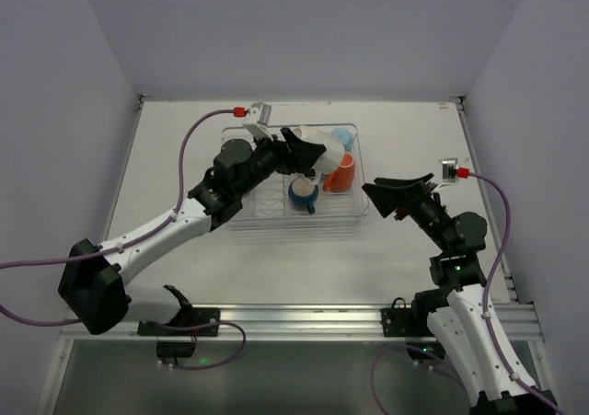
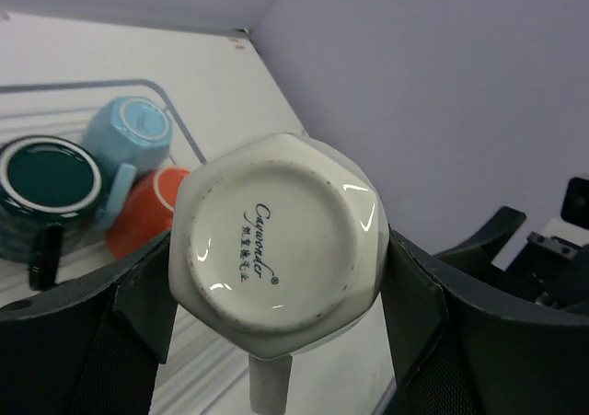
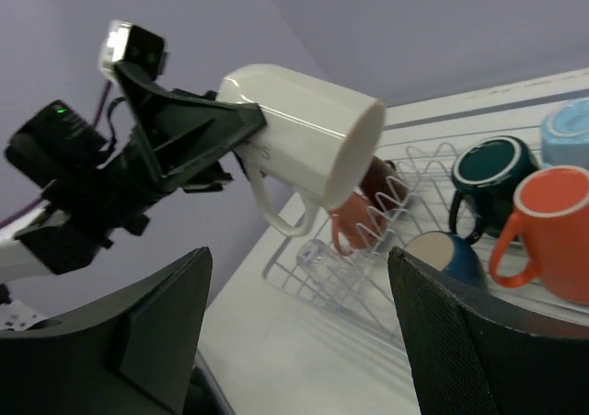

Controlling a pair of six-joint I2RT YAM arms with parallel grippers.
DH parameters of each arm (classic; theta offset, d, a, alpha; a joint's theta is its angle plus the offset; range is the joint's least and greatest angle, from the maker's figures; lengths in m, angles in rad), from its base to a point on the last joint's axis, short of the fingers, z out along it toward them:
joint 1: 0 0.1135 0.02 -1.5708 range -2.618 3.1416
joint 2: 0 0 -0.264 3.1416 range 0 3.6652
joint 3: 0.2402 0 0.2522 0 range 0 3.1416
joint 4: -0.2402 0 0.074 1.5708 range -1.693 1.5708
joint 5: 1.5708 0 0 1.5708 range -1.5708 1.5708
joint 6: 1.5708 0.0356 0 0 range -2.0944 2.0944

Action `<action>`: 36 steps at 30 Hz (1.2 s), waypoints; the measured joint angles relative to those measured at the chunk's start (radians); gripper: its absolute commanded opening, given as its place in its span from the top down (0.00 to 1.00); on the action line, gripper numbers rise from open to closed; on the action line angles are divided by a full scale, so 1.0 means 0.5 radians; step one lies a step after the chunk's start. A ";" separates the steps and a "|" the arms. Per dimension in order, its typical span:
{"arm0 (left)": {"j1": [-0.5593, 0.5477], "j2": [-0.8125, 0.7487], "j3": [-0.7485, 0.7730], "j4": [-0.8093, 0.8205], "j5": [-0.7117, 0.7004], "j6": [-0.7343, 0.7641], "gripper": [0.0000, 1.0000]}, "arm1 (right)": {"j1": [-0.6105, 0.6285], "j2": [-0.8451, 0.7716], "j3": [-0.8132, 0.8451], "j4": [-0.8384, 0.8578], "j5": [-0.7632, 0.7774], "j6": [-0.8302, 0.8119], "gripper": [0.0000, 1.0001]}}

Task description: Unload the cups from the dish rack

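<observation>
Top view first: the left gripper (image 1: 294, 150) is out over the rack (image 1: 361, 214), clamped on the white mug (image 1: 316, 145). In the rack, the orange mug (image 1: 340, 173) sits on the 3 o'clock side, the light blue mug (image 1: 342, 139) is up at 1, and the navy mug (image 1: 304, 194) is down at 6. The right gripper (image 1: 394, 197) hangs just off the rack's 3 o'clock edge with nothing in it.

Left wrist: you're staring straight at the white mug's six-sided base, with fingers (image 2: 147, 295) pressed on at 9 and 3 and the handle poking out at 6. A teal mug (image 2: 51, 180) shows at 9 o'clock. The top view doesn't show that one, since the arm sits over that part of the rack.

Right wrist: its own fingers (image 3: 156, 328) are spread wide and empty. Only this view shows the white mug on its side in the air, clear of the rack. It's also the only one with the brown tumbler (image 3: 377, 180), pinkish tumbler (image 3: 354, 226) and clear tumbler (image 3: 308, 254), around 5 to 6 o'clock of the mug.

My read is that the white mug is mid-unload. Next it could need swinging out to bare table and setting down before the grip lets go. It could be a handoff instead, since the open right gripper faces it, but I can't tell. Either way, it shouldn't clip the right gripper.
</observation>
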State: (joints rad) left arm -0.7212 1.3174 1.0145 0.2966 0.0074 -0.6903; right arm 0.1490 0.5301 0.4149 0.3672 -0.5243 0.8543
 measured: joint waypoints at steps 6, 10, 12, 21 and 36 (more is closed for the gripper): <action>-0.019 0.014 -0.123 0.188 0.333 -0.336 0.82 | 0.111 0.175 0.046 0.205 -0.138 0.113 0.20; -0.026 0.021 -0.131 0.359 0.478 -0.477 0.82 | 0.188 0.291 0.075 0.301 -0.166 0.163 0.20; -0.026 0.021 -0.138 0.449 0.523 -0.531 0.82 | 0.197 0.327 0.075 0.346 -0.180 0.185 0.20; -0.027 0.084 -0.217 0.665 0.650 -0.684 0.82 | 0.214 0.500 0.096 0.690 -0.266 0.323 0.32; -0.054 0.053 -0.285 0.790 0.640 -0.807 0.00 | 0.272 0.793 0.093 1.372 -0.335 0.748 1.00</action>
State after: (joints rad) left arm -0.7483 1.3441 0.8719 0.6918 0.3275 -1.0939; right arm 0.2852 0.9264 0.4614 1.0531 -0.6918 1.2282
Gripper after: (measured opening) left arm 0.929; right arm 0.102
